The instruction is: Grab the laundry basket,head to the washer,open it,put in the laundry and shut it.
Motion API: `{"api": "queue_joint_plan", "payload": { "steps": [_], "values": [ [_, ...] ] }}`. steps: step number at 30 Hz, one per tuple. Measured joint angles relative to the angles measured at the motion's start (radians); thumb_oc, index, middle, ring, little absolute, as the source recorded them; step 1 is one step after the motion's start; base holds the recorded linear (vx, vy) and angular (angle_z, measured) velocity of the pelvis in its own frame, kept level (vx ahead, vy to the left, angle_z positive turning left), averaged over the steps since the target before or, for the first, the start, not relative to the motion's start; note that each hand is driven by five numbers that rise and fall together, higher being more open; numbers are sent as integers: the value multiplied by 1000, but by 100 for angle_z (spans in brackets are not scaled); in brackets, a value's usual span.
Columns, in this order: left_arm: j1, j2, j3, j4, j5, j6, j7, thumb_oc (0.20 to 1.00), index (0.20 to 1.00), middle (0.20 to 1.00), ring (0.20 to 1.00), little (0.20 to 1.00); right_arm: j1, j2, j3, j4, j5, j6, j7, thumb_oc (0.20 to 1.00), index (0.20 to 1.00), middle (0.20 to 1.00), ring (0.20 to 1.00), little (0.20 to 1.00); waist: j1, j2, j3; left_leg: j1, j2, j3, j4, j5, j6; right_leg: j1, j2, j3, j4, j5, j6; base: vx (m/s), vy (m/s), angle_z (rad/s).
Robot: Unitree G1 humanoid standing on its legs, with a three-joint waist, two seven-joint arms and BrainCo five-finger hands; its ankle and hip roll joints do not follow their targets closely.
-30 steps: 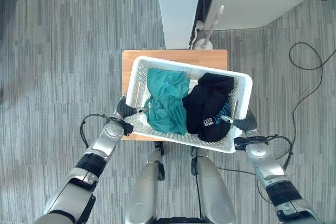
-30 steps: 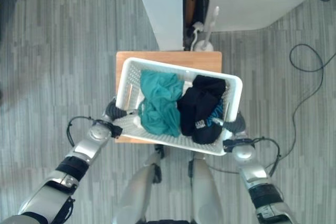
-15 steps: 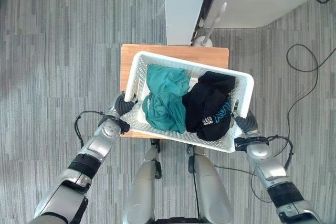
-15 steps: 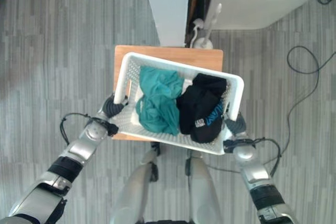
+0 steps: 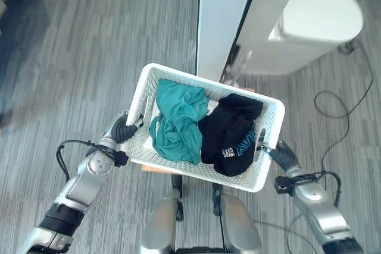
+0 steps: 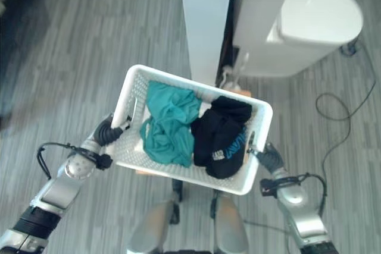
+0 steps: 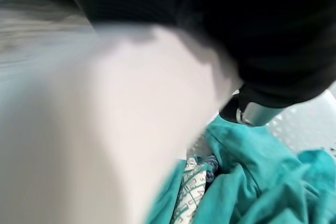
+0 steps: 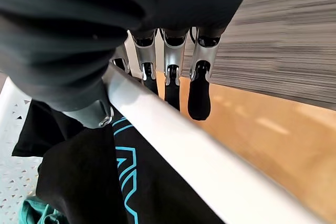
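Laundry basket (image 5: 269, 147), left robot hand (image 5: 121, 129) and right robot hand (image 5: 281, 154) curled on opposite rims, arms outstretched

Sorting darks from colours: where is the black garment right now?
In the left eye view the black garment lies in the right half of the white laundry basket, beside the teal garment and nearest the right hand.

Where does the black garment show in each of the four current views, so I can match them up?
Left eye view: black garment in the basket's right half, beside the teal garment.
Right eye view: same place, right of the teal.
Left wrist view: I cannot pick it out; teal cloth shows.
Right wrist view: under the white rim, beside the right hand.
Shared landmark: the basket's white rim.
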Motion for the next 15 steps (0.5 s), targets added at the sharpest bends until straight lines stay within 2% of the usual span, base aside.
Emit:
{"api": "queue_joint_plan", "payload": {
  "steps": [4, 7, 9, 10, 11, 12, 13, 14, 15],
  "values": [
    [-18, 8, -6, -46, 18, -6, -72, 200, 200, 200, 200, 200, 54, -1, -56, -24, 27, 19, 16, 200, 200, 200, 200, 200, -3, -13, -56, 61, -13, 14, 2, -16, 14, 55, -13, 7, -16, -11, 16, -31, 104, -7],
    [-20, 4, -37, -30, 18, -7, -96, 200, 200, 200, 200, 200, 35, 4, -61, 25, 35, 31, 13, 200, 200, 200, 200, 200, -5, -14, -87, 79, -19, 58, 16, -30, 25, 50, -16, 16, -4, 4, 39, -132, 52, -39],
    [-32, 4, -53, -12, 10, -6, -115, 200, 200, 200, 200, 200, 17, -1, -58, 47, 35, 36, 19, 200, 200, 200, 200, 200, -3, -12, -88, 95, -14, 102, 20, -37, 37, 52, -36, -8, -4, 8, 42, -107, 8, -67],
    [-31, -15, -52, -12, -13, -6, -122, 200, 200, 200, 200, 200, 17, -1, -56, 69, 34, 41, 19, 200, 200, 200, 200, 200, 7, 4, -93, 109, 17, 150, 22, -41, 56, 49, -95, -157, 118, -61, 10, -11, -16, -83],
    [-27, -14, -52, -12, -14, -6, -122, 200, 200, 200, 200, 200, 22, -1, -52, 70, 34, 46, 22, 200, 200, 200, 200, 200, 16, 7, -98, 116, 28, 167, 22, -48, 61, 45, -116, -181, 184, -78, 22, -18, -41, -96],
    [-12, -6, -48, -15, -15, -6, -125, 200, 200, 200, 200, 200, 29, -1, -43, 70, 31, 46, 32, 200, 200, 200, 200, 200, 24, -2, -118, 121, 41, 211, 17, -54, 66, 46, -155, -214, 300, -117, 53, -24, -75, -92],
    [1, 3, -45, -16, -16, -6, -127, 200, 200, 200, 200, 200, 32, 4, -39, 69, 24, 46, 35, 200, 200, 200, 200, 200, 36, -14, -135, 131, 52, 251, 2, -54, 59, 60, -183, -221, 335, -134, 68, -64, -62, -102],
    [12, 11, -40, -20, -17, -6, -128, 200, 200, 200, 200, 200, 29, 9, -36, 69, 16, 46, 36, 200, 200, 200, 200, 200, 42, -22, -147, 133, 61, 278, 2, -49, 52, 82, -205, -245, 354, -154, 76, -164, -182, -179],
    [41, 35, -12, -29, -23, -10, -131, 200, 200, 200, 200, 200, 12, 31, -14, 71, -6, 46, 38, 200, 200, 200, 200, 200, 78, -51, -173, 143, 77, 332, 2, -41, 21, 167, -202, -282, 227, -130, 104, -271, -346, -221]
  ]
}}
